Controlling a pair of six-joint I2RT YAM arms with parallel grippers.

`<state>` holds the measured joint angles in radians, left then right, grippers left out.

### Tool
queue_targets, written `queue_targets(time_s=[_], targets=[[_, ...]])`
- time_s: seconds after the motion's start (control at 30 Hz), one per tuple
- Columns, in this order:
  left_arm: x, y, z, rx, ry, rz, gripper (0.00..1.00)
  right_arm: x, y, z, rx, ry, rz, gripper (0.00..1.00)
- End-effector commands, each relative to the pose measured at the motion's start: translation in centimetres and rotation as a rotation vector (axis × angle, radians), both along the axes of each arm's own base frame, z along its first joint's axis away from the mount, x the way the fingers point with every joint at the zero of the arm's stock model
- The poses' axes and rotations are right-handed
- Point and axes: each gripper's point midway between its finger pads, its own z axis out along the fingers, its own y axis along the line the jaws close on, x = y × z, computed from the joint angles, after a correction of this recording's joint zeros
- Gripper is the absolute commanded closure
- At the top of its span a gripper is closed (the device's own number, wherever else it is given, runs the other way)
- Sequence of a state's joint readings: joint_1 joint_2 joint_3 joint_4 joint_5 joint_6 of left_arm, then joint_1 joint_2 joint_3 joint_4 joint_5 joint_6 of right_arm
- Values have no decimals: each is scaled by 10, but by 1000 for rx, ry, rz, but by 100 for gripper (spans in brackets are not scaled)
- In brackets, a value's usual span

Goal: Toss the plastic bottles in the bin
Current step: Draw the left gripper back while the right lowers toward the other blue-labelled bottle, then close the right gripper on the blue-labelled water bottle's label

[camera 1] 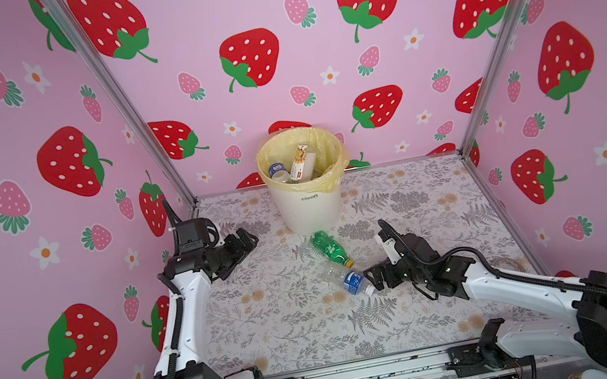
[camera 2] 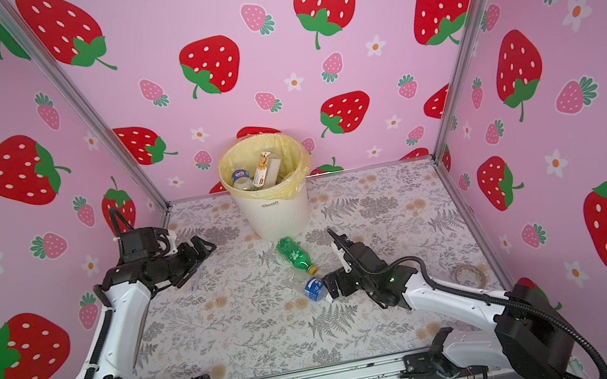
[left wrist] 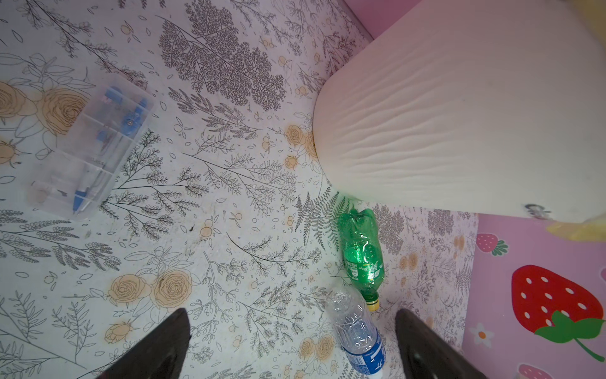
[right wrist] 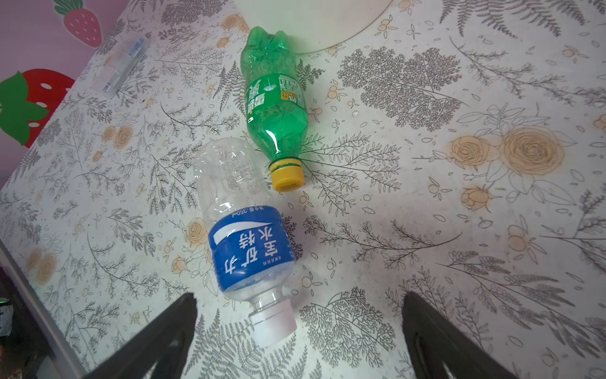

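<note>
- Count: two plastic bottles lie on the floral table (camera 1: 276, 330), and there is one bin. A blue-labelled bottle (camera 1: 277, 170) shows inside the bin among others I cannot count.
- Item A, green plastic bottle (camera 1: 329, 249) with a yellow cap: lying down, dented, at the bin's 6 o'clock. Its base is at the bin's foot and its cap points to 5 o'clock.
- Item B, clear plastic bottle (right wrist: 242, 229) with a blue label and white cap: lying at A's 5 o'clock, base just beside A's neck, cap pointing to 4 o'clock.
- The bin (camera 1: 311, 206) is round, white, ribbed plastic with a yellow bag liner. It stands upright at the table's 12 o'clock.
- The right gripper (camera 1: 374, 249) is at B's 3 o'clock with fingers (right wrist: 164, 338) spread wide. The white cap lies below them, touching neither, and nothing is held.
- The left gripper (camera 1: 241, 255) is at the bin's 8 o'clock with fingers (left wrist: 157, 347) spread wide and empty, apart from both bottles.
</note>
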<state>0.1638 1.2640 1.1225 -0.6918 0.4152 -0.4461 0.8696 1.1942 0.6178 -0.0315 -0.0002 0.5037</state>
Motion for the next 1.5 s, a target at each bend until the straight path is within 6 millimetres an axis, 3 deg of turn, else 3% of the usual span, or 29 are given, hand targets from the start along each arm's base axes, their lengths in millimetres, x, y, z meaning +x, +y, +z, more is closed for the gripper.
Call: queue_targets(time_s=[0.0,0.5,0.7,1.13,1.33,1.47], targets=[[-1,-3,5,-19,-25,-10,1,1,6,-2,-2,-14,2,1],[-1,-1,4,-25,-20,-11,1,-5,33,-29,-55,26,99,1],[1,10,2,-67,-11,25,1,-6,46,-31,-25,33,135,1],[2,10,3,-111,-22,30,1,-10,77,-42,-35,71,196,10],[2,10,4,-114,-27,31,1,-13,80,-52,-51,92,200,13],[2,10,2,-116,-22,32,1,-14,81,-57,-60,101,197,21]])
